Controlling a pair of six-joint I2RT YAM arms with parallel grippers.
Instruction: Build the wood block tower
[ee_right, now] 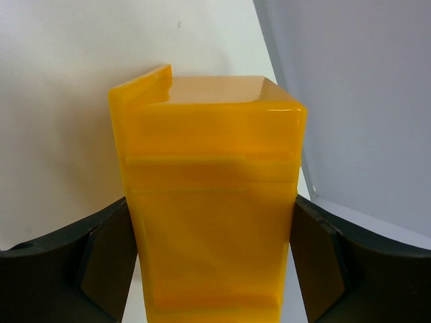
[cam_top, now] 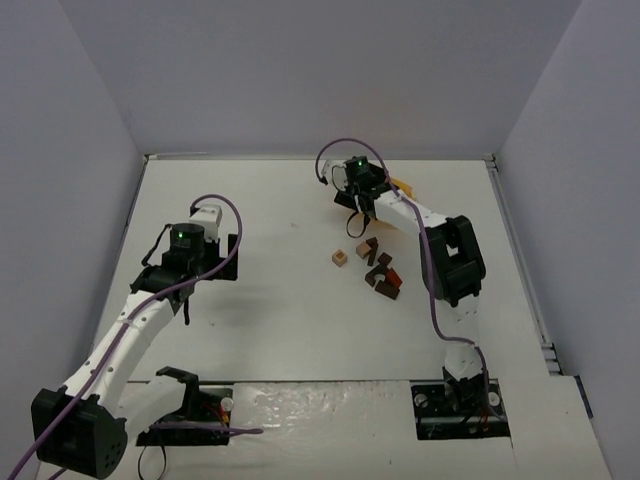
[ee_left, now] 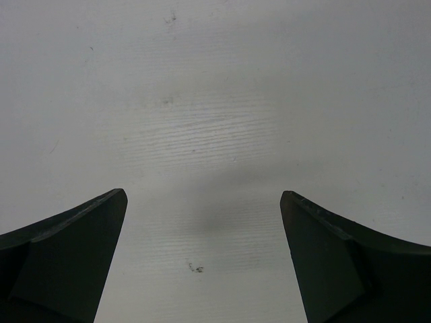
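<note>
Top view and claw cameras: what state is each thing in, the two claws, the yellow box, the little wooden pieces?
Left gripper: open, empty, above the white table.
Right gripper: shut on the yellow plastic bin.
Yellow plastic bin: clamped in the right gripper.
Small brown wood blocks: loose cluster on the table, not gripped.
Light tan wood cube: alone, left of the cluster.

Yellow bin fills the right wrist view: glossy, translucent plastic, with one wall rising taller at its far left corner. From overhead only a sliver of it shows, toward the far right of the white tabletop. That surface carries faint scuffs, and pale walls stand around it.
</note>
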